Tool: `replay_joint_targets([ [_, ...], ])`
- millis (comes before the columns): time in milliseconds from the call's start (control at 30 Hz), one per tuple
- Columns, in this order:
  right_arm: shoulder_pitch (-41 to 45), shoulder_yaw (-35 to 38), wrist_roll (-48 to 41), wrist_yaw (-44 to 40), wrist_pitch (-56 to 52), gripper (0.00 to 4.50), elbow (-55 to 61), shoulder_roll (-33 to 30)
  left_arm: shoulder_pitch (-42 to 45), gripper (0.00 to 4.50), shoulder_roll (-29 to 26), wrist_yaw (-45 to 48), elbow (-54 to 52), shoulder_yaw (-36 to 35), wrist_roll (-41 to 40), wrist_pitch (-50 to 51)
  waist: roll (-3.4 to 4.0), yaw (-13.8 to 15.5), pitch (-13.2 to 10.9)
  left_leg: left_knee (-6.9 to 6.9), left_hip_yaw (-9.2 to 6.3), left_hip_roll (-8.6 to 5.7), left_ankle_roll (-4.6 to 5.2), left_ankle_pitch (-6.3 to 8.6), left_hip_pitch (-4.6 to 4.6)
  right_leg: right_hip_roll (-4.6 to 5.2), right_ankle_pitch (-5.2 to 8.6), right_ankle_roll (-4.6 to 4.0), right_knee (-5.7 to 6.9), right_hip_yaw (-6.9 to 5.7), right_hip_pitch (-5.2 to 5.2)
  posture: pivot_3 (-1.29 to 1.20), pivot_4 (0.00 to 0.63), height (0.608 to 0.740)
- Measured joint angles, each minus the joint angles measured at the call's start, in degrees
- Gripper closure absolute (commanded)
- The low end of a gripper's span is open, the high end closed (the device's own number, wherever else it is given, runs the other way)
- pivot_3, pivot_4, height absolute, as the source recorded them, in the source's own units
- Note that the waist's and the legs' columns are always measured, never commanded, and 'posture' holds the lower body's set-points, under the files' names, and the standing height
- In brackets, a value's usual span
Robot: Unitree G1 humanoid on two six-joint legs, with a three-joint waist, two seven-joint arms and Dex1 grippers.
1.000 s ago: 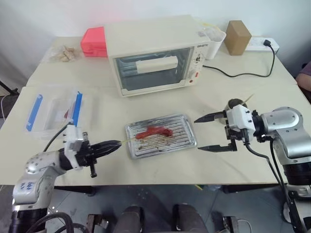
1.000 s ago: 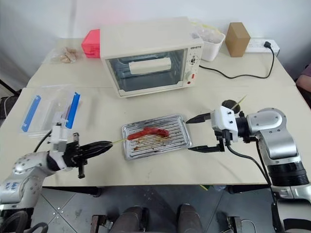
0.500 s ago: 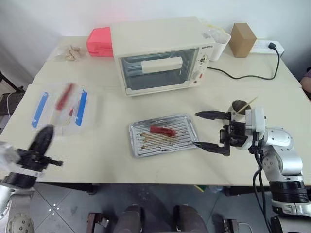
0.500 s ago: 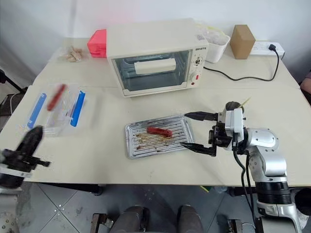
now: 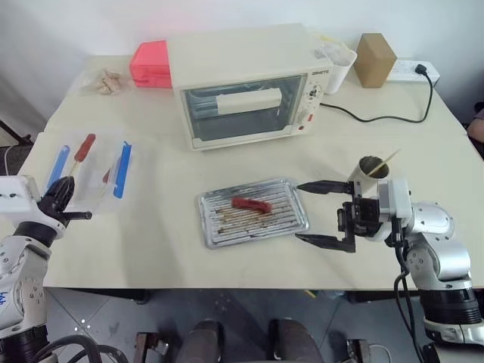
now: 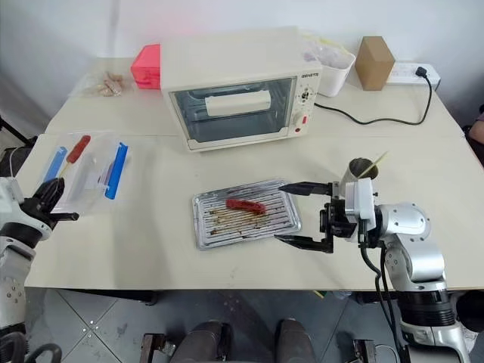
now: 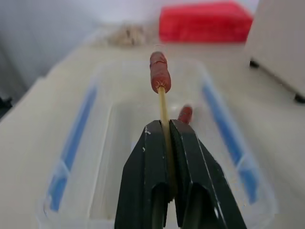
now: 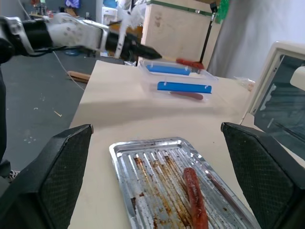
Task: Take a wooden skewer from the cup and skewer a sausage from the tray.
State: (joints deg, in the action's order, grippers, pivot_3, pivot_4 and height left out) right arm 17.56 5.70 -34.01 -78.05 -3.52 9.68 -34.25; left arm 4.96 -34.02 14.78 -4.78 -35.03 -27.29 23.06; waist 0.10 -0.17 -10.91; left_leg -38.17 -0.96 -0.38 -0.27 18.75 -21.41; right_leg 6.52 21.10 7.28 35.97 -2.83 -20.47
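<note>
The small print on the oven [image 5: 242,83] is unreadable.

Lighting bright, even, diffuse from overhead; shadows soft. Left wrist view: background strongly defocused beyond the skewered sausage [image 7: 159,78]. Pink container [image 5: 150,64] overexposed, glowing.

The left gripper [image 7: 167,128], with its two black fingers closed on the thin pale wooden skewer [image 7: 163,102], is moving away from the shallow silver ridged metal tray [image 5: 291,225] toward the clear plastic box with blue clips [image 5: 117,198]. It is carrying one red sausage [image 7: 159,72] on the skewer tip, now over that box. The tray is now holding only one sausage. The wide-open right gripper [image 5: 318,212] is drawing closer to the tray's edge.
</note>
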Motion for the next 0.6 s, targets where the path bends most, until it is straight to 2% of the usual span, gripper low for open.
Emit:
replay_joint_targets([
  [200, -1.04, 0.42, -0.06, 1.34, -0.01, 0.01, 2.03, -0.19, 1.39, 4.5, -2.41, 3.94, 4.37, -0.01, -0.03, 0.09, 0.0, 0.09, 0.0, -0.14, 0.03, -0.02, 0.0, 0.0, 0.03, 0.04, 0.0, 0.0, 0.03, -0.01, 0.05, 0.0, 0.15, 0.74],
  [333, -1.7, 0.5, -0.13, 1.94, -0.01, 0.0, 2.7, -0.19, 2.83, 3.55, -2.41, 4.37, 7.61, 0.02, 0.18, -0.14, -0.02, 0.1, 0.01, -0.15, 0.02, 0.0, -0.02, -0.02, 0.05, 0.06, 0.0, 0.0, 0.05, -0.01, 0.05, 0.0, 0.15, 0.74],
  [600, -2.35, 1.5, -0.61, 4.24, -0.03, 0.0, 3.33, -0.18, 1.93, 1.3, -1.66, 5.68, 6.92, -0.83, 0.21, -4.66, -0.03, -0.06, 0.01, -0.08, 0.05, 0.0, -0.02, -0.02, 0.05, 0.11, 0.0, 0.0, 0.05, 0.01, 0.05, 0.0, 0.15, 0.74],
])
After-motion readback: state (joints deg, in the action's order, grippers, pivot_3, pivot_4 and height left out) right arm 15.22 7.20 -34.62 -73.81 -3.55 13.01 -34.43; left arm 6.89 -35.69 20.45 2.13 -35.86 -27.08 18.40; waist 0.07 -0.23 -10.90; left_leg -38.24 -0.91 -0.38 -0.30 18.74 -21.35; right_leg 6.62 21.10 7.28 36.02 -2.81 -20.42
